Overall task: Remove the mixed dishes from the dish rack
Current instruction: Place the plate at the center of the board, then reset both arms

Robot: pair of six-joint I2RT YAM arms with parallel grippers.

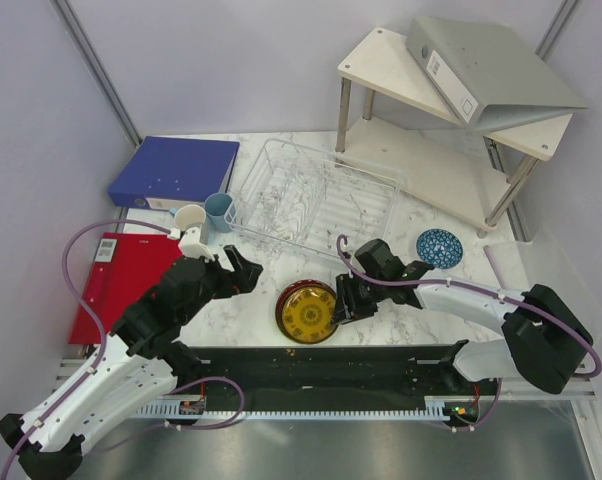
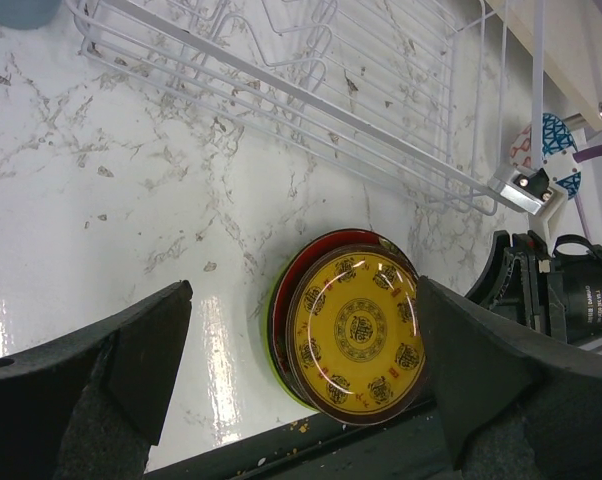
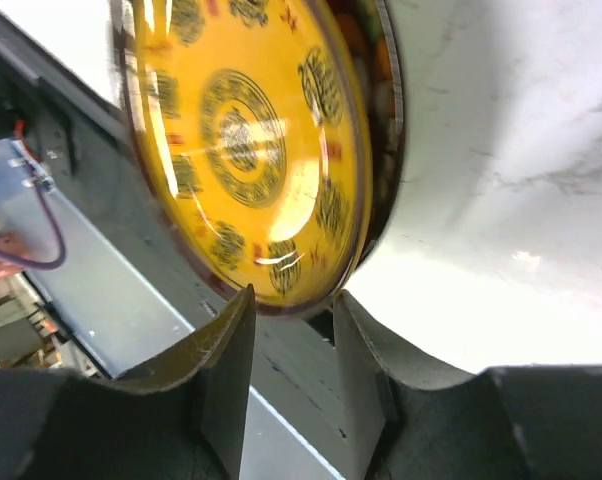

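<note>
The clear dish rack (image 1: 311, 195) stands empty at the back middle and shows in the left wrist view (image 2: 311, 100). The yellow-brown patterned plate (image 1: 307, 313) lies on top of a stack with a red rim (image 2: 289, 292) and a lime-green plate's edge (image 2: 274, 348) beneath it. My right gripper (image 1: 343, 300) is narrowly open, its tips (image 3: 293, 300) at that plate's rim (image 3: 246, 150). My left gripper (image 1: 236, 270) is open and empty, above and left of the stack (image 2: 303, 300). A cream mug (image 1: 189, 218) and a light blue cup (image 1: 219, 210) stand left of the rack. The blue patterned bowl (image 1: 439, 247) sits to the right.
A blue binder (image 1: 171, 172) and a red folder (image 1: 121, 275) lie at the left. The white two-tier shelf (image 1: 421, 90) with a grey binder (image 1: 491, 70) stands at the back right. A black strip (image 1: 321, 365) runs along the table's front edge.
</note>
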